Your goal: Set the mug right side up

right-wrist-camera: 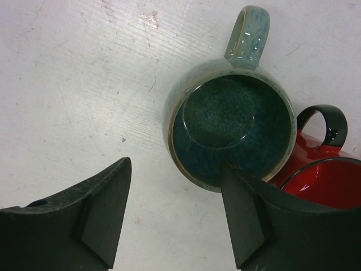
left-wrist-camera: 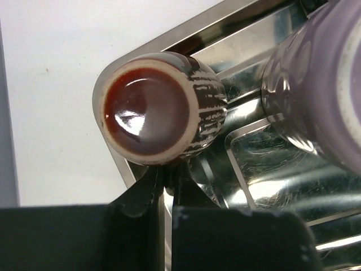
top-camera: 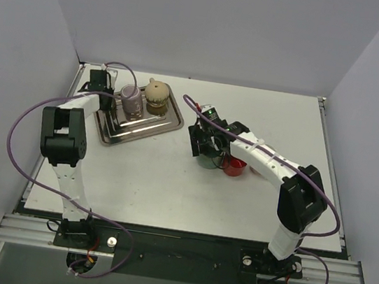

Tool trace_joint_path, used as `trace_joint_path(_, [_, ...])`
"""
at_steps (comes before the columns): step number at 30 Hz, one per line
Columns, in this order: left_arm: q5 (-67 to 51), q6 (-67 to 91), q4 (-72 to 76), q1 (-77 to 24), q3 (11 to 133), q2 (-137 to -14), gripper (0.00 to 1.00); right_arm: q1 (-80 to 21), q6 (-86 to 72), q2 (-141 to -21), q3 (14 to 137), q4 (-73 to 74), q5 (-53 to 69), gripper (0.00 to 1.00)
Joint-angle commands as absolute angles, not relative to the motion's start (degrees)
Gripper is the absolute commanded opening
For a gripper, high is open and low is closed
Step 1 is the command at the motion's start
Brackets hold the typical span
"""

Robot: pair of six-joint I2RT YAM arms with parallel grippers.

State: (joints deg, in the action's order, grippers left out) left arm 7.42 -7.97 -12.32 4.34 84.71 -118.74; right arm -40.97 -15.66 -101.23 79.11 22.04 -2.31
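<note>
The white table [top-camera: 189,191] carries a shiny rectangular metal tray [top-camera: 150,127], set askew.

The right gripper [right-wrist-camera: 175,169] hangs well to the right of the tray, its jaws spread wide. One finger stands over bare table. The other sits at the rim of a speckled blue-green ceramic mug [right-wrist-camera: 231,124]; I cannot tell whether it touches.

The left gripper [left-wrist-camera: 167,183] is at the tray's back-left edge, pointing across the tray. Its fingers are drawn almost together, leaving a thin slit just under the smaller mug on the tray. Whether they pinch anything there I cannot tell.

A tall lilac ceramic mug [top-camera: 130,98] stands in the tray, near the middle of its back side. The blue-green mug stands mouth up on the table, right of the tray. A red glazed mug with a black handle [right-wrist-camera: 327,180] is just beside it, on the side away from the tray, also mouth up.

The task's mug, a rounded dark brown mug streaked with cream, sits in the tray by a corner, just beside the lilac one. Its round, glossy red-brown face is turned toward the left wrist camera; mouth or base, I cannot tell.
</note>
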Motion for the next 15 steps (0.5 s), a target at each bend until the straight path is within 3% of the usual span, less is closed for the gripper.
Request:
trace_joint_path(1, [6.7, -7.8, -10.5, 4.6, 87.2, -118.7, 0.0, -41.0, -15.0, -97.1, 77.9, 22.8, -4.2, 0.59])
trace_joint_path(7, [0.8, -5.5, -13.0, 7.5, 84.5, -111.6, 0.0, -41.6, -14.3, -92.7, 76.6, 22.9, -5.1, 0.59])
trace_joint_path(15, [-19.8, 1.6, -17.4, 10.3, 80.2, -95.1, 0.0, -45.3, -15.2, -82.7, 74.1, 14.1, -4.0, 0.6])
